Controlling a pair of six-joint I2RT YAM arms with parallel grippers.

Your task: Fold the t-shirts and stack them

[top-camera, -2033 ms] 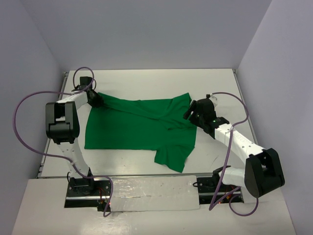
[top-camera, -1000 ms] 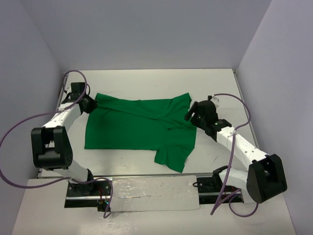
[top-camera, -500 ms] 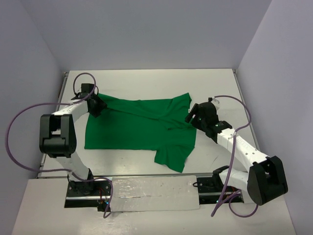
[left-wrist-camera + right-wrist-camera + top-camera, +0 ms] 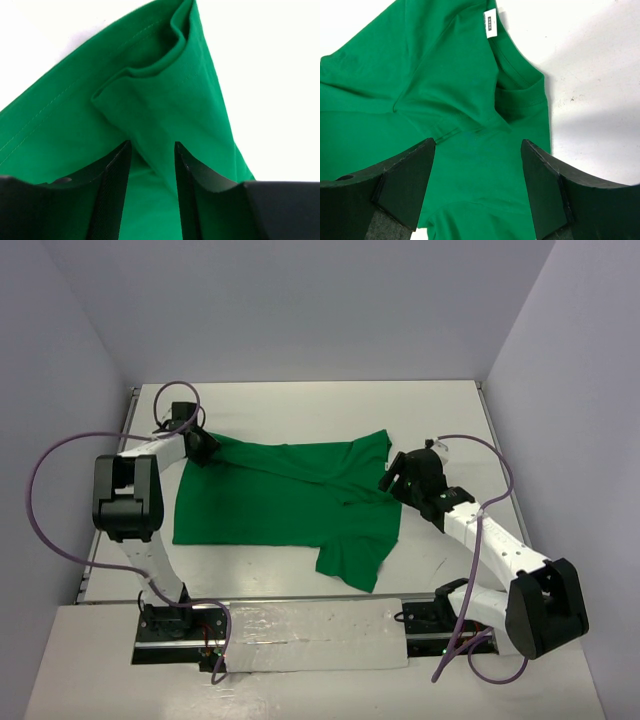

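Left tool (image 4: 152, 145) is closing on the t-shirt's (image 4: 270, 505) far hem corner, having edged outward in the last half second, so flattening, not folding, is likely underway. Right tool (image 4: 477, 145) is hovering wide open, empty, near the collar (image 4: 517, 69); the t-shirt is lying on the counter (image 4: 300, 405), long axis left-right, collar pointing right.

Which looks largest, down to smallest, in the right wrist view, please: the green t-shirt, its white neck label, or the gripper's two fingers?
1. the green t-shirt, filling most of the view.
2. the two fingers, alike in size; nearness to the camera inflates them.
3. the white neck label, clearly smallest.
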